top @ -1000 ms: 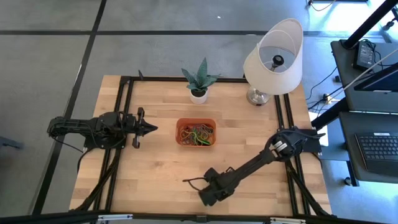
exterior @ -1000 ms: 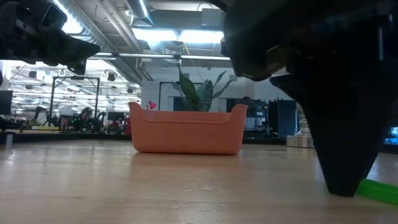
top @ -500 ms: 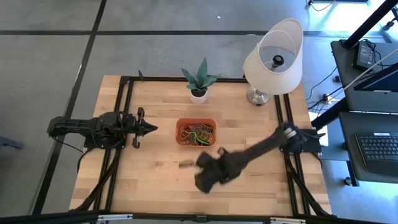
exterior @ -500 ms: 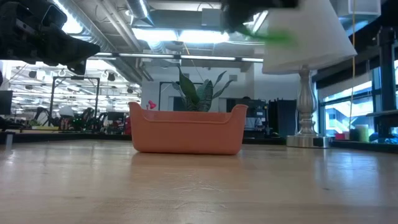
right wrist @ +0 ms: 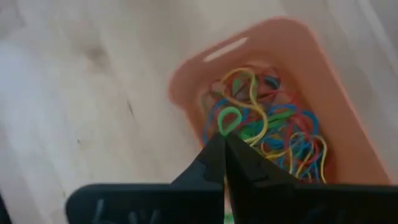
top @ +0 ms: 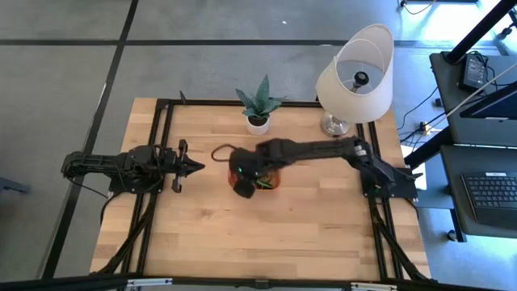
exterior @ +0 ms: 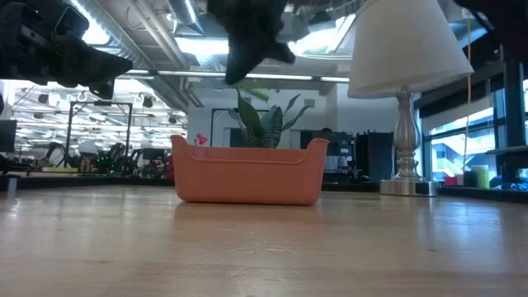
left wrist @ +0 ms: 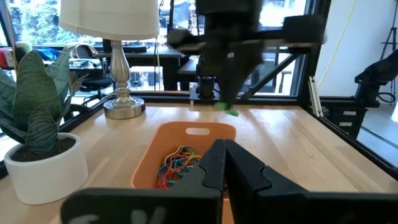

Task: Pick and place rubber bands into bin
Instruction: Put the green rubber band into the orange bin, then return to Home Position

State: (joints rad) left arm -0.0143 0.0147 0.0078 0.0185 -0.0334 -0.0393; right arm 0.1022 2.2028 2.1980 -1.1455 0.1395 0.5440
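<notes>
An orange-red bin (top: 270, 166) sits mid-table, holding a tangle of coloured rubber bands (right wrist: 277, 134). Above its near-left corner hangs the right gripper (top: 245, 184), fingers pinched together on a green rubber band (right wrist: 229, 120) looped out from their tips. The left gripper (top: 195, 166), fingers closed on nothing, waits to the bin's left, pointing at it. The table (top: 202, 234) is pale wood planks with a black frame. A potted plant (top: 258, 103) and white lamp (top: 356, 74) stand at its far edge. Beyond lies grey floor and a lit workshop.
</notes>
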